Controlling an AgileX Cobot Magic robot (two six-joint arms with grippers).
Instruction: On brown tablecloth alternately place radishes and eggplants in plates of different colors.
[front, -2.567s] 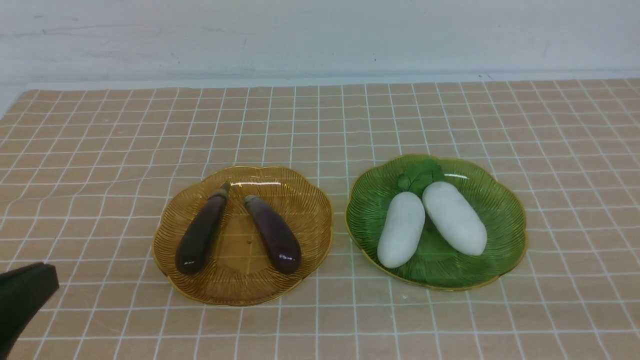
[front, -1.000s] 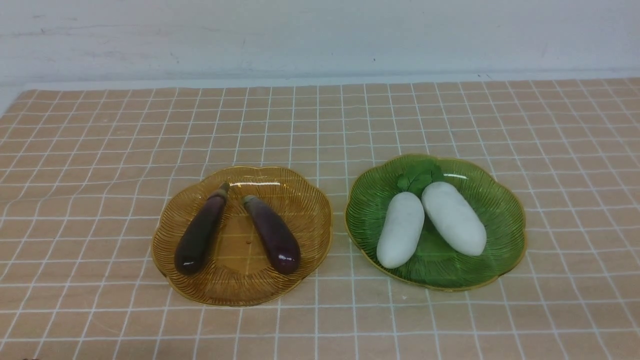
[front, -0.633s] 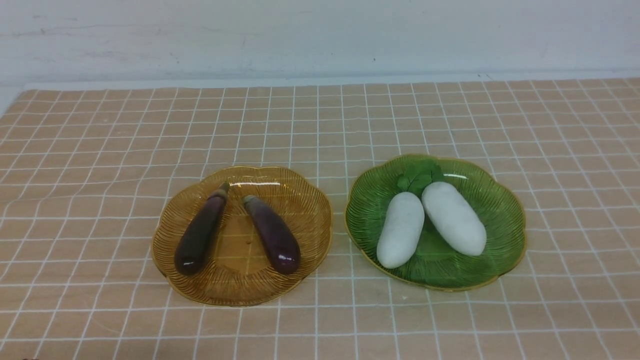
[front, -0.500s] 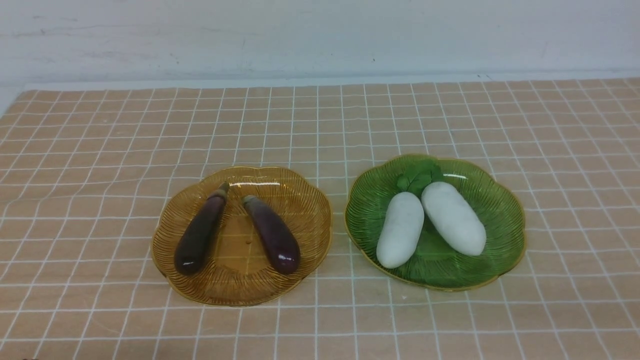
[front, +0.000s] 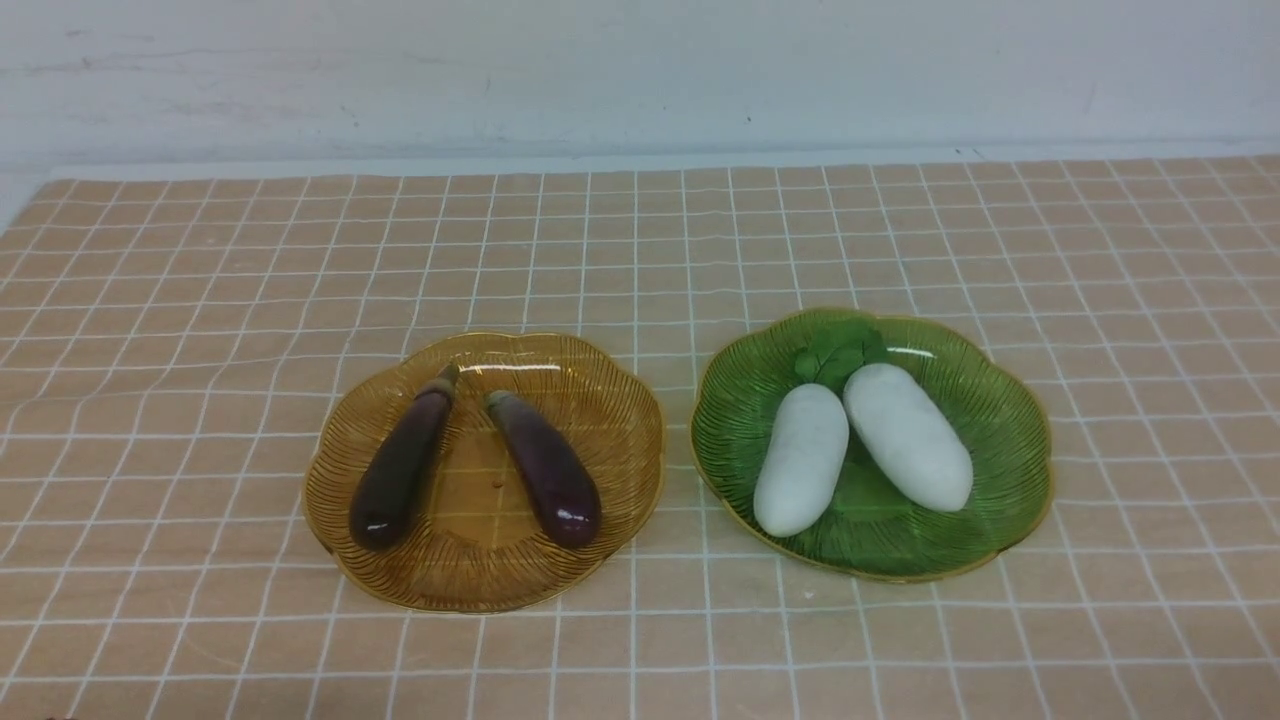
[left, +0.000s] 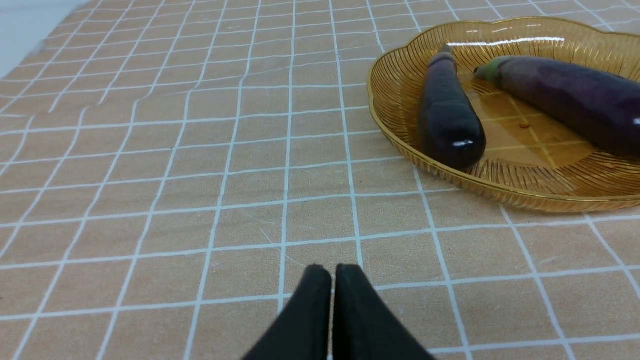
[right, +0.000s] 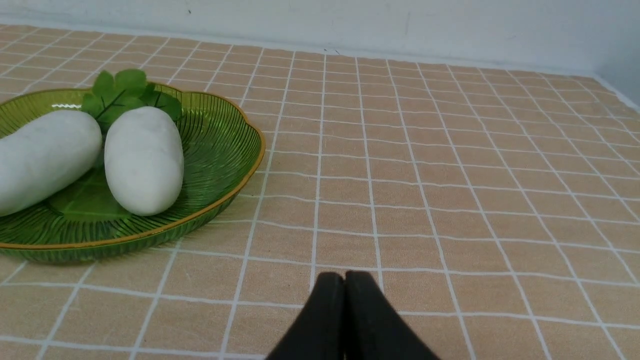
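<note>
1. Both eggplants lie in the amber plate; both radishes lie in the green plate, on the brown tablecloth; sorting looks complete.
2. Left gripper has its jaws pressed together, empty, low over cloth beside the amber plate; right gripper likewise, beside the green plate.
3. Judgement: best to park both arms clear of the rims; nudging a plate would disturb it.
4. Versus the earliest frame: the dark arm at the front view's lower left is gone; produce unmoved.

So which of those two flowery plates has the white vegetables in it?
The green plate, the one on the robot's right. Two white radishes lie in it side by side, while the amber-yellow plate on the left holds two dark purple eggplants.
</note>
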